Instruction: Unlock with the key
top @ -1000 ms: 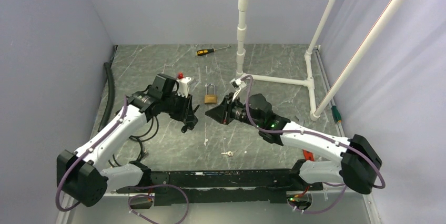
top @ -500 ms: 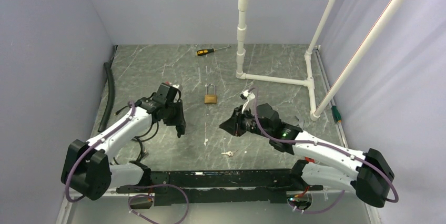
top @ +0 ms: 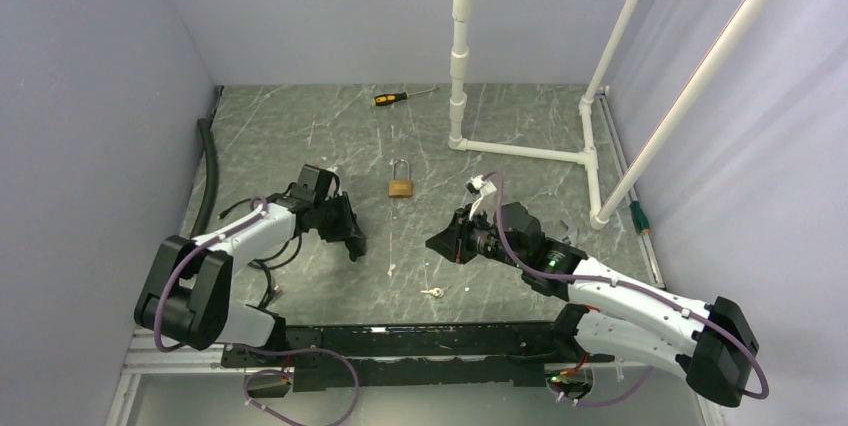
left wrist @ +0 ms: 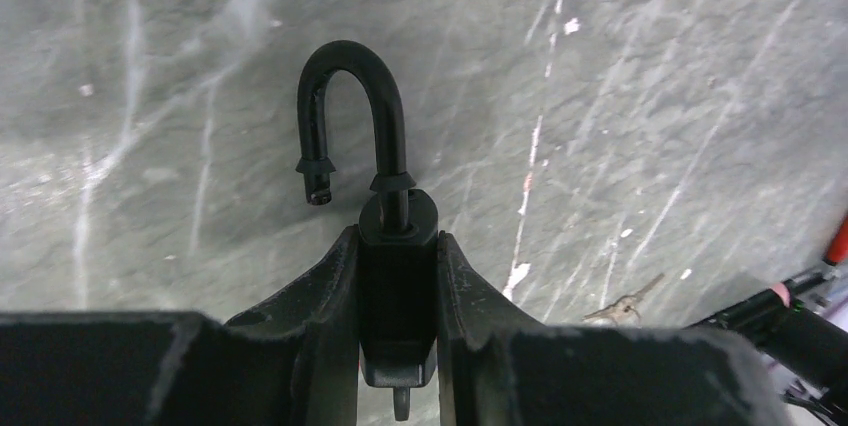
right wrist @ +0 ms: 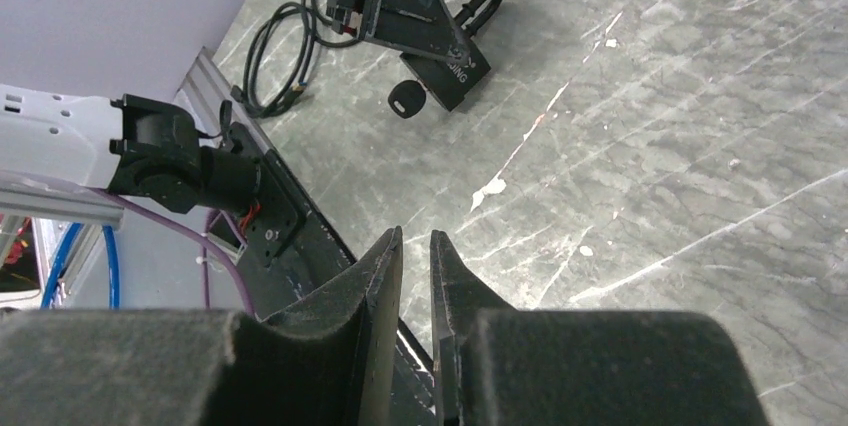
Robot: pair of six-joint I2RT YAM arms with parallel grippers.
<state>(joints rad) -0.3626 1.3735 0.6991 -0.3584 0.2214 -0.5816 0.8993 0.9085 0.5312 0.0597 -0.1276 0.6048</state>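
Left gripper (top: 352, 242) is clamped on the body of a black padlock (left wrist: 397, 276), holding it low over the table (top: 300, 136) with the shackle (left wrist: 352, 96) pointing away from the wrist. One shackle leg sits in the body and the other hangs free beside it, so to me this lock looks popped already. From the right wrist view you can see a black-headed key (right wrist: 405, 99) poking out of the bottom of the lock, so it's sitting in the keyhole. Right gripper (right wrist: 415, 238) hovers well apart from the lock, off to the right, with only a slim gap between its fingers and nothing in it, basically empty-handed. So my read is that the turning step is over and we're at the wrap-up. Next would be setting the black lock down gently and letting go without knocking the key out, or maybe pulling the key if that's wanted. One thing bugs me though: a brass padlock (top: 401, 186) is lying flat further back between the arms with its shackle apparently closed, and a small loose key (top: 433, 292) is on the table near the front edge. Can't tell if those are part of the job. If they are, the right arm would need a careful pinch on that flat little key.
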